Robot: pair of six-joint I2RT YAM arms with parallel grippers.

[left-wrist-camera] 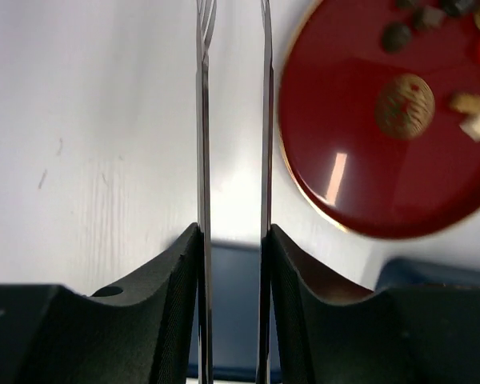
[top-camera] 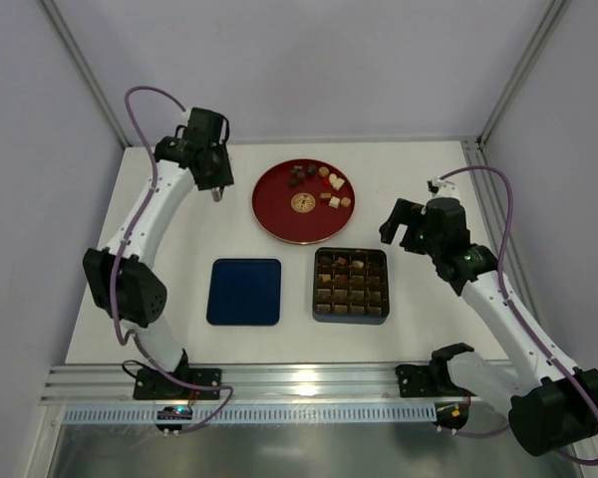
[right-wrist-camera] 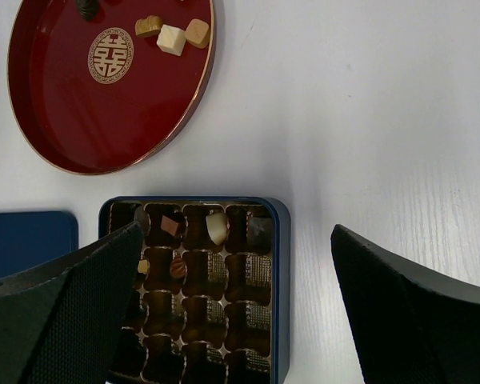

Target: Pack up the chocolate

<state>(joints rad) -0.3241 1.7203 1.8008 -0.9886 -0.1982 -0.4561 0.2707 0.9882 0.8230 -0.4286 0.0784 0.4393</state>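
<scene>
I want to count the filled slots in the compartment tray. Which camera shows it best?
The right wrist view: the tray is close, with sweets plain in its top rows, though its lower left is hidden. The top view shows it whole but small. The left wrist view gives at most a blurred blue edge.

A dark blue square tray point(right-wrist-camera: 282, 272) with a grid of compartments sits on the white table point(right-wrist-camera: 368, 120), a few chocolates point(right-wrist-camera: 216, 228) in its far rows. Beyond the tray, to the left, a round red lacquer plate point(right-wrist-camera: 72, 120) carries more pieces. A navy blue square lid point(right-wrist-camera: 24, 236) lies left of the tray. The right gripper point(right-wrist-camera: 236, 230), its black fingers spread wide, frames the tray.
</scene>
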